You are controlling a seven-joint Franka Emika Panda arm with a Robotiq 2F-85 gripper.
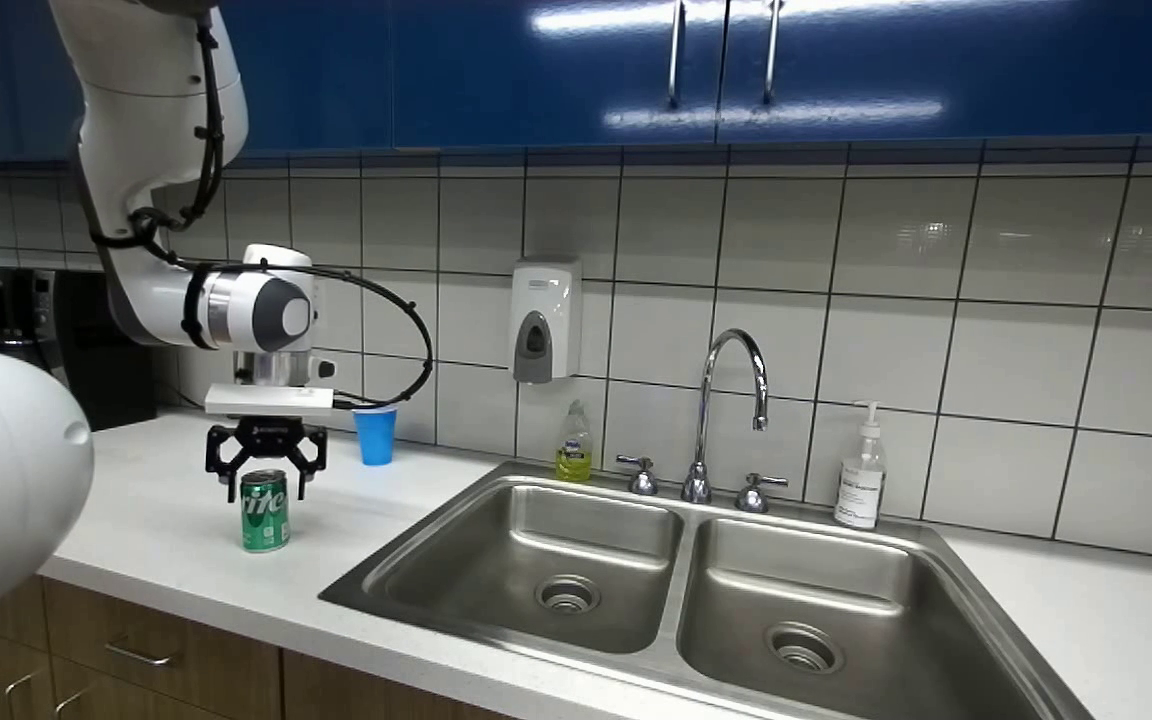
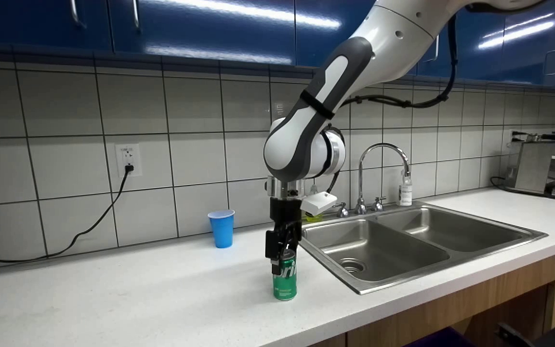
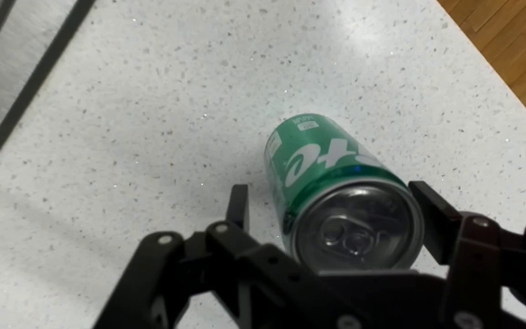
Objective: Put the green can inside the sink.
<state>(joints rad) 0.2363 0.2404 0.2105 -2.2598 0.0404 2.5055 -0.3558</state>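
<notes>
The green can [image 1: 265,520] stands upright on the white counter, left of the sink [image 1: 596,515] in an exterior view; it also shows in an exterior view [image 2: 285,284]. In the wrist view the can [image 3: 327,160] shows its silvery top with pull tab and pale lettering. My gripper [image 1: 267,490] is open and points down, its fingers on either side of the can's upper part. In the wrist view the gripper [image 3: 329,196] has a gap between its left finger and the can; the right finger is very close to the can's rim, and I cannot tell if they touch.
A blue cup [image 1: 375,436] stands behind the can near the tiled wall. A yellow-green soap bottle [image 1: 574,445], the chrome faucet [image 1: 704,410] with its handles and a pump bottle [image 1: 861,475] stand along the sink's back. The counter's front edge [image 3: 496,71] runs near the can.
</notes>
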